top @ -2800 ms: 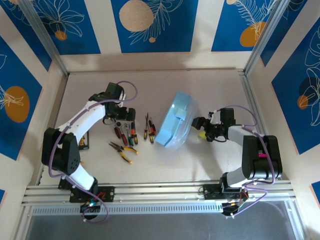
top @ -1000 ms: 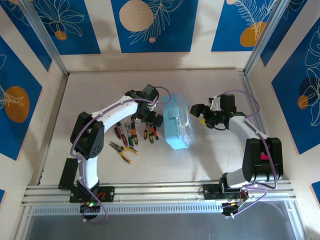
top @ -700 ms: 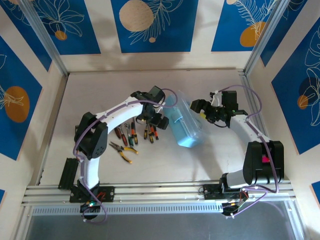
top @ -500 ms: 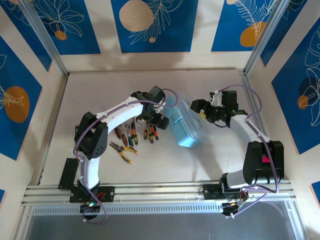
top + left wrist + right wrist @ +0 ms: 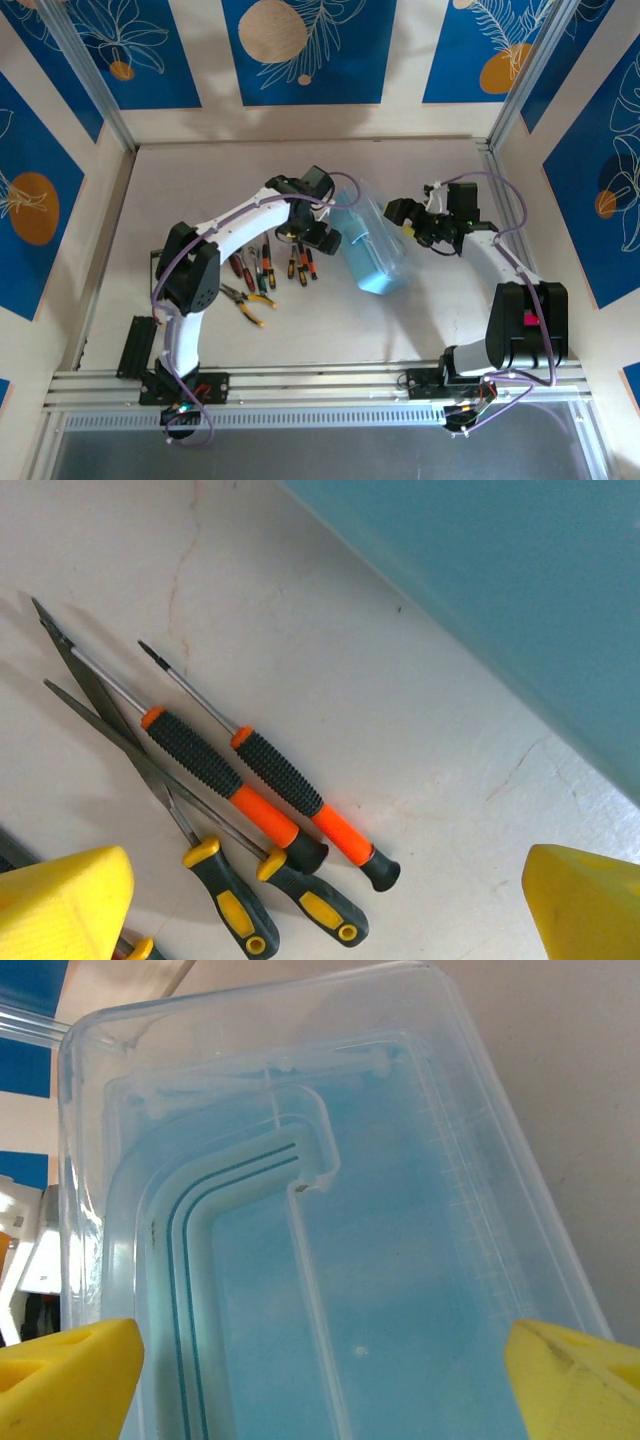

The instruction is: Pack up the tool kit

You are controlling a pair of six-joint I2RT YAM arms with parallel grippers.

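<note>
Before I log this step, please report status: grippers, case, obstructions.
Left gripper: jaws open, over screwdrivers. Right gripper: jaws open, facing case. These and pliers lie outside case. No obstruction seen.

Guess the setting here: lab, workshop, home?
Probably a lab robot cell: table boxed in by blue printed panels, left arm and right arm on an aluminium rail, blue case and screwdrivers laid out.

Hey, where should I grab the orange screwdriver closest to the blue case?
Grip the screwdriver by its ribbed black handle, from straight above, left gripper crosswise. It lies flat, with bare table on the case side; its twin lies close on the other, so that gap is tight.
</note>
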